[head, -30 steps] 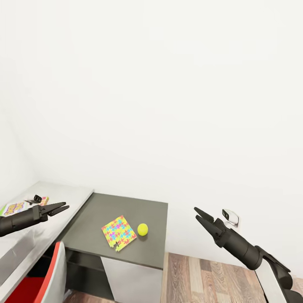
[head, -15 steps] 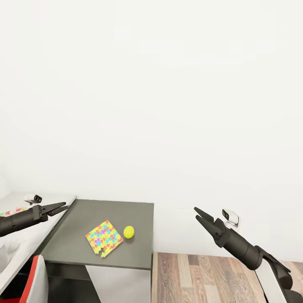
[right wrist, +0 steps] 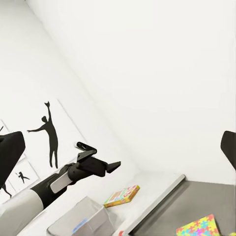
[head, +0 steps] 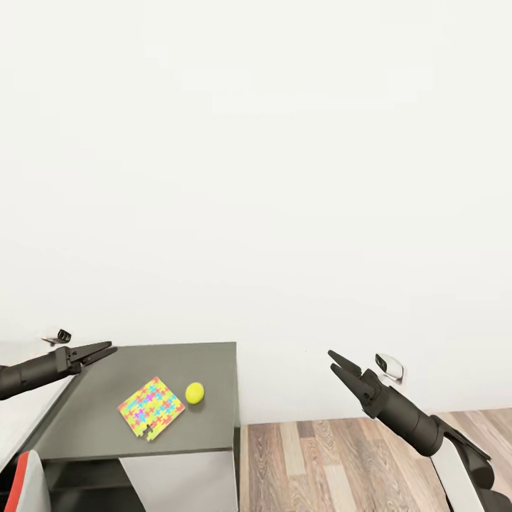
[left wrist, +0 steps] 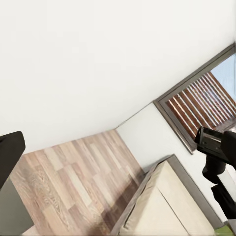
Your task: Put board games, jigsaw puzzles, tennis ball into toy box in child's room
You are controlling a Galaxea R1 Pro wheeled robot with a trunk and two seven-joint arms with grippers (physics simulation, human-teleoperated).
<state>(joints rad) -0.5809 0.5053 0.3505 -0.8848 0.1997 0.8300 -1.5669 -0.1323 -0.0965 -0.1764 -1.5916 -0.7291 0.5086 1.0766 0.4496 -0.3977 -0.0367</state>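
Observation:
On the dark grey lower section of the table [head: 213,355] lies one bright jigsaw puzzle [head: 151,408], with the yellow-green tennis ball [head: 195,392] just beside it. My left gripper [head: 105,349] hangs open and empty over the table's left edge. Out past the table's right end, over the floor, my right gripper [head: 333,361] is open and empty too. In the right wrist view a board game [right wrist: 122,195] lies on the light grey top, near the grey toy box [right wrist: 78,220]. The puzzle [right wrist: 199,227] and my left gripper [right wrist: 112,166] also appear there. The left wrist view catches the bed [left wrist: 164,206].
A plain white wall fills the space ahead. Wood-plank floor [head: 341,462] runs right of the table. A red and white chair back [head: 25,483] sits at the lower left. Black silhouette pictures [right wrist: 48,132] hang on the wall, and a dark-framed window [left wrist: 196,103] stands above the bed.
The whole view has swung to the right, so the table, puzzle and ball now sit further left in the picture. Both arms keep the same pose.

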